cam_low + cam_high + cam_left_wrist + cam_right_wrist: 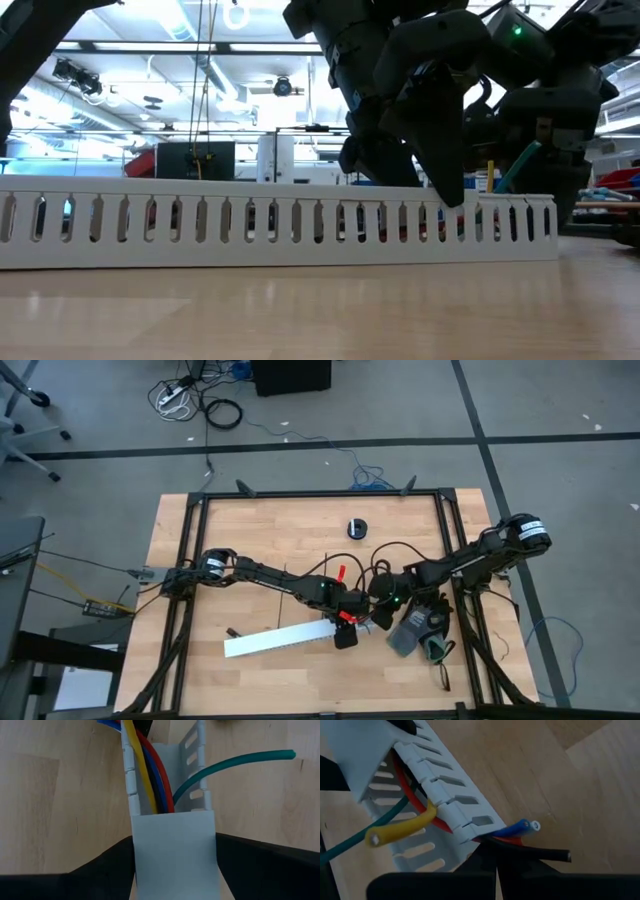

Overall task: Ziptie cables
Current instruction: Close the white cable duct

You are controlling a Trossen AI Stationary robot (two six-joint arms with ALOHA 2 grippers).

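Your left gripper [175, 865] is clamped on the white slotted channel [172, 837] near mid-table, the cables [150, 775] lying inside it, while your right gripper [495, 870], fingers together, is beside those cables' free ends

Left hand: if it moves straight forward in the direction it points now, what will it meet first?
The left hand already straddles the white slotted channel. Straight ahead it would likely meet that channel's solid white cover, though depth is unclear.
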